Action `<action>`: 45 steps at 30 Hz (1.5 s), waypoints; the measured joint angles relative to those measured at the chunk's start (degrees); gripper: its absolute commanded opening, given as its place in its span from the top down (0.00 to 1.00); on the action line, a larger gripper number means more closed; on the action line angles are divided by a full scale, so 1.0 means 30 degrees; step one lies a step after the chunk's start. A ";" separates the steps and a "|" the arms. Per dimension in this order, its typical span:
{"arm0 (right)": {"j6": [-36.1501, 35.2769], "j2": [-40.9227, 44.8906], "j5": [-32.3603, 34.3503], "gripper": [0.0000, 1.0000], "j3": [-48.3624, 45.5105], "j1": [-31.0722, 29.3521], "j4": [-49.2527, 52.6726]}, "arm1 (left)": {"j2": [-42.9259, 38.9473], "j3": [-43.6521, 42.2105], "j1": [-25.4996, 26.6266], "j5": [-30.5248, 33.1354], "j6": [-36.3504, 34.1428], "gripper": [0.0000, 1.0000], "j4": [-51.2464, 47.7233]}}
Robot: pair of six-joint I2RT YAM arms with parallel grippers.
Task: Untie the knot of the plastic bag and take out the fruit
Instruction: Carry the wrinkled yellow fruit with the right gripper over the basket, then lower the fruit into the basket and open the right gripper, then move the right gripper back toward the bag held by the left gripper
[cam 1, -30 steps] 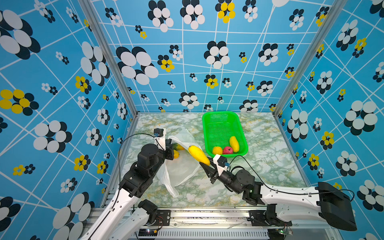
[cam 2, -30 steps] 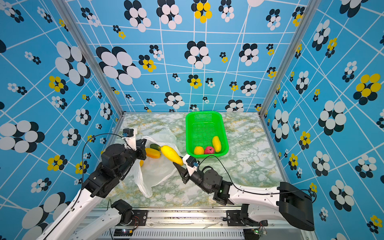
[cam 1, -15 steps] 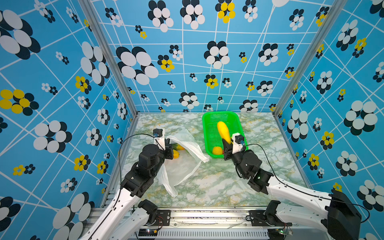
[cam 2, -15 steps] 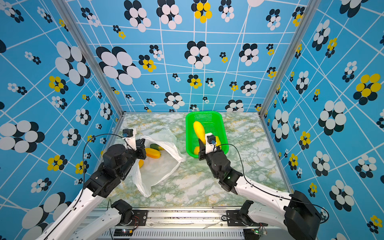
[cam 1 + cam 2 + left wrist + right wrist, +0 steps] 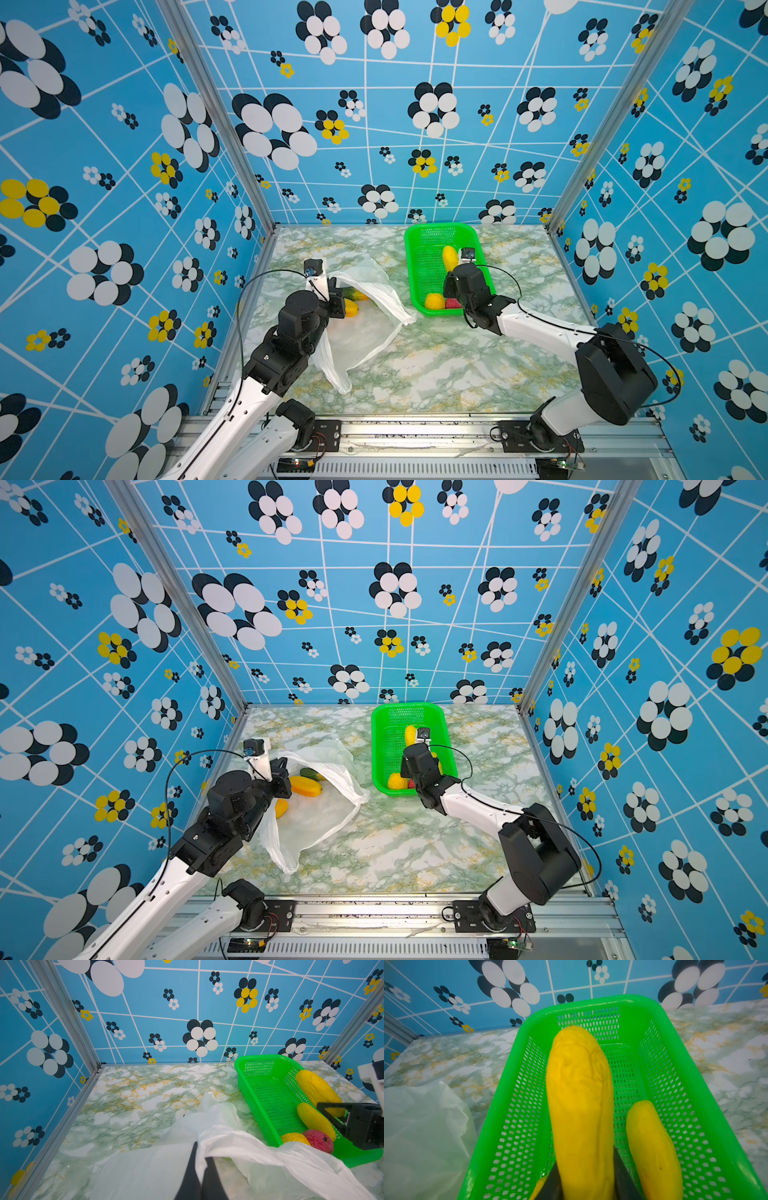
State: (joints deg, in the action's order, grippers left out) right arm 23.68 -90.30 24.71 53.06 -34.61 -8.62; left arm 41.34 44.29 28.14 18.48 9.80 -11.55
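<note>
My right gripper [image 5: 586,1174] clamps the long yellow toy fruit [image 5: 579,1095] inside the green mesh plastic basket [image 5: 695,1105], clear of both side walls. My left gripper [image 5: 200,1164] pinches the rim of the thin white plastic bag [image 5: 270,1153]; open marble-patterned table [image 5: 436,365] lies between them.

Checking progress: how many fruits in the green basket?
4: long yellow fruit in the right hand, shorter yellow fruit beside it, orange-yellow fruit and red fruit at the near end; others may be hidden.
</note>
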 measured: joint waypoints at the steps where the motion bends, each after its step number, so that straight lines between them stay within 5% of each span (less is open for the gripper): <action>1: 0.0080 -0.0248 -0.0087 0.77 0.0153 0.0029 0.0270 | 0.0000 0.0000 0.0000 0.0022 0.0000 1.00 0.0015; 15: 0.1071 -0.6011 -0.1377 0.69 0.6732 0.1778 0.3847 | 0.0517 0.0000 0.0000 0.0291 -0.0007 1.00 0.0437; 30: 0.1384 -0.7533 -0.2630 0.33 0.7519 0.2317 0.4779 | -0.0466 -0.0007 0.0000 0.0277 0.0000 1.00 0.0277; 39: 0.0576 -0.0969 -0.2565 0.28 0.3024 0.2018 0.4182 | -0.0313 -0.0007 0.0000 0.0109 0.0000 1.00 0.0270; 45: -0.2492 0.6076 -0.1698 0.35 -0.1246 -0.2113 0.0270 | 0.0437 -0.0007 0.0000 -0.0029 -0.0007 1.00 0.0262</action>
State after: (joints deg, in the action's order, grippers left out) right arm 16.21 -72.07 19.62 49.32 -40.95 -7.81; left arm 42.65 44.27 28.14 18.39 9.78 -10.76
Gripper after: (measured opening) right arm 0.681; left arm 0.041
